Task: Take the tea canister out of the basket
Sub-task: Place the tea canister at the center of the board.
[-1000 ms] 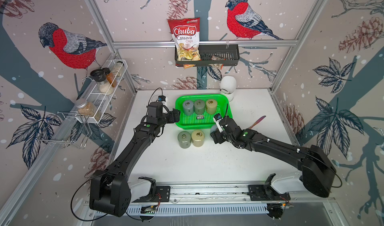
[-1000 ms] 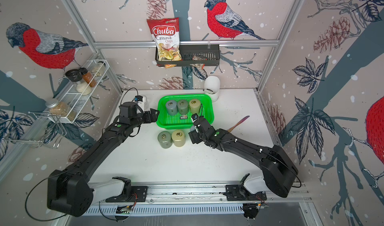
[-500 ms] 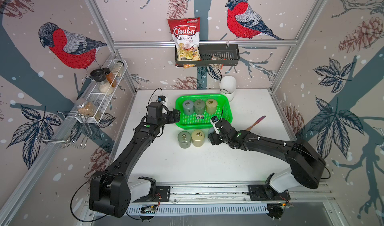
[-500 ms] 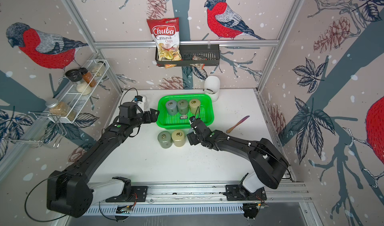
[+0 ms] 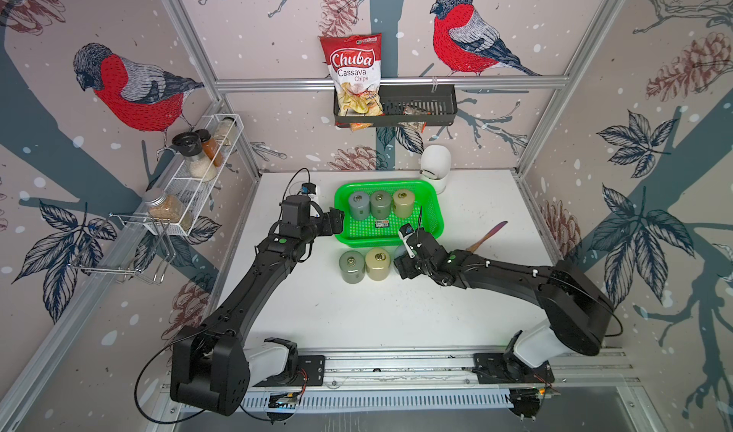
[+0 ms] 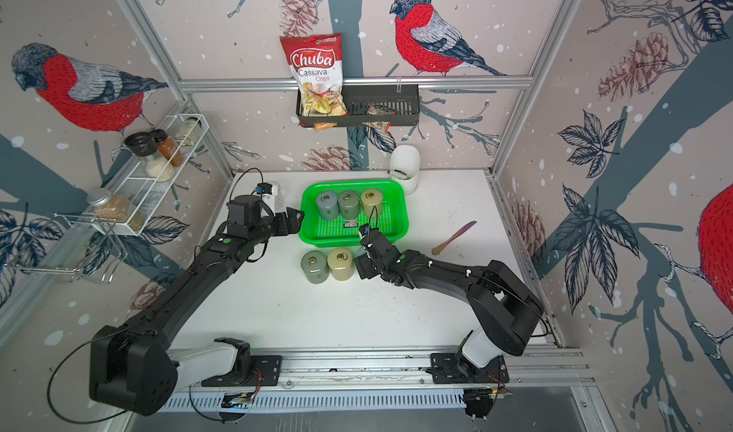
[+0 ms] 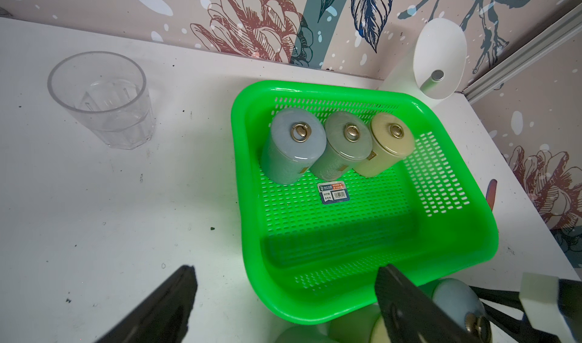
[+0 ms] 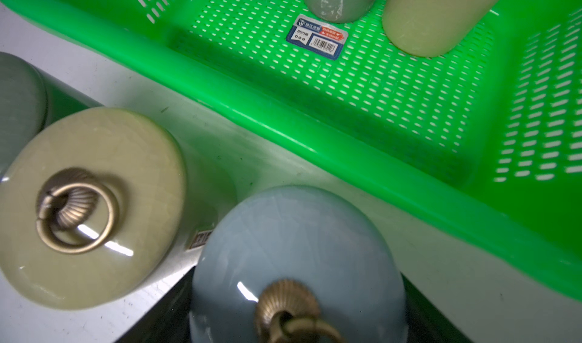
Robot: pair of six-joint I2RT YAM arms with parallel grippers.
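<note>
The right pincer is wide apart, closed around a canister. In its wrist view the brass ring knob of a pale blue tea canister sits right under it, so it grips this canister around its body. The fingers themselves show in part there, on both sides of the canister. This canister is outside the green basket, just in front of the basket's near wall. In both top views only a sliver of its lid shows from behind the pincer. Whether its base rests on the white table I cannot tell.

Just to the left of the right pincer stands a cream canister, upright and close beside the pale blue one. Touching it on the far side from the pincer is a grey-green canister. Just beyond the pincer lies the basket, with a barcode sticker on its floor. Along the basket's far wall three more canisters stand in a row: blue-grey, grey-green and cream. To the right of the pincer, well apart, a wooden spoon lies on the table.

The left pincer is wide open and holds nothing. It sits just beside the basket's left wall, and in its wrist view the basket's near corner shows between the two black fingers. A clear tumbler stands beyond it, off to its left.
</note>
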